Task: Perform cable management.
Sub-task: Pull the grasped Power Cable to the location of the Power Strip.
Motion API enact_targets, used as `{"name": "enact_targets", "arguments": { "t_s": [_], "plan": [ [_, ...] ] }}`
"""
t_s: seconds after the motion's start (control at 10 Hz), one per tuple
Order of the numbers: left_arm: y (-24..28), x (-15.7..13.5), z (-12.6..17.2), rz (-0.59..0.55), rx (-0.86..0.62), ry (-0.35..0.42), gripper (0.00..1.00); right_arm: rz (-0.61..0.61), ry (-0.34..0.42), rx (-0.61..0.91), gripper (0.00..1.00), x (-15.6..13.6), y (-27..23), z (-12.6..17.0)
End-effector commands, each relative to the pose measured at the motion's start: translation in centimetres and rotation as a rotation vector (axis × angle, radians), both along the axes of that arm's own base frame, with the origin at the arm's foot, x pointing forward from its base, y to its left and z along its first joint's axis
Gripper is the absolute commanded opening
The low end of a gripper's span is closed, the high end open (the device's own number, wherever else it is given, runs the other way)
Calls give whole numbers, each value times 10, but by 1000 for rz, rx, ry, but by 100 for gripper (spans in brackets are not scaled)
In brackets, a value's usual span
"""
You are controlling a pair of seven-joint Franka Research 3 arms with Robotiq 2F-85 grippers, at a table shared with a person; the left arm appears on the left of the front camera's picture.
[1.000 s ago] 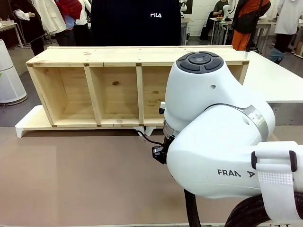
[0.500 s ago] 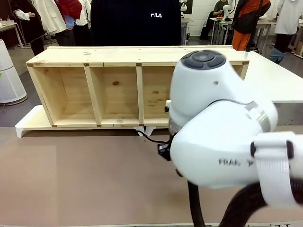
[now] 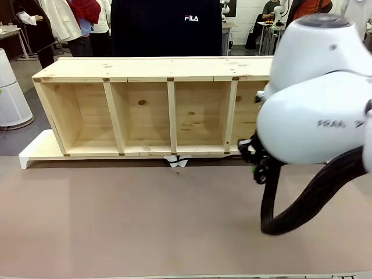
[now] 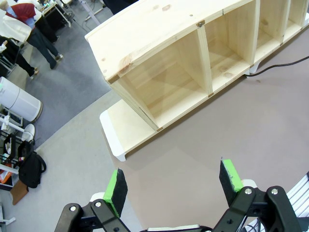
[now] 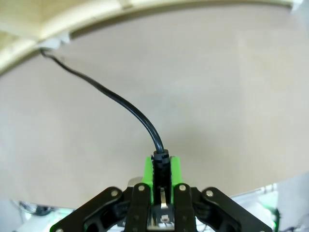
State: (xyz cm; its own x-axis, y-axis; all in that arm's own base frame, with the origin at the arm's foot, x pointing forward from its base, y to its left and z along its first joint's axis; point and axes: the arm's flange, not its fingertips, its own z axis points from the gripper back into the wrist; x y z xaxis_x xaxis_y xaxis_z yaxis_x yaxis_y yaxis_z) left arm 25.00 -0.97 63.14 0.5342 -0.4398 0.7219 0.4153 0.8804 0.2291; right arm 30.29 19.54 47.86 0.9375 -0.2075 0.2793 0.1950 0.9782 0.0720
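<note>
black cable (image 5: pixel 125 106) runs over the brown counter (image 3: pixel 116 221), from the wooden shelf (image 3: pixel 145 70) to the right jaws, which pinch its plug end; the left jaws gape wide, empty. it looks like the carrying step, so next the cord needs leading gently somewhere tidy.

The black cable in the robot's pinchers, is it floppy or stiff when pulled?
Probably floppy: the cable bends in a loose curve from the right gripper toward the wooden shelf. It is likely light, since a pinch on just its end holds it. Pulled, it should trail along the table.
</note>
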Motion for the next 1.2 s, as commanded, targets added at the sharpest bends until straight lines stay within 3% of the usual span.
{"name": "enact_targets", "arguments": {
  "t_s": [0.0,0.6,0.8,1.1],
  "plan": [
    [-1,2,0,11,-15,-6,100,-100,2,31,16,-61,-83,-42],
    [-1,2,0,11,-15,-6,100,-276,6,87,16,-62,-177,-45],
    [-1,2,0,11,-15,-6,100,-302,6,108,16,-47,-195,-47],
    [-1,2,0,11,-15,-6,100,-219,-48,142,16,-4,-201,-41]
  ]
}}
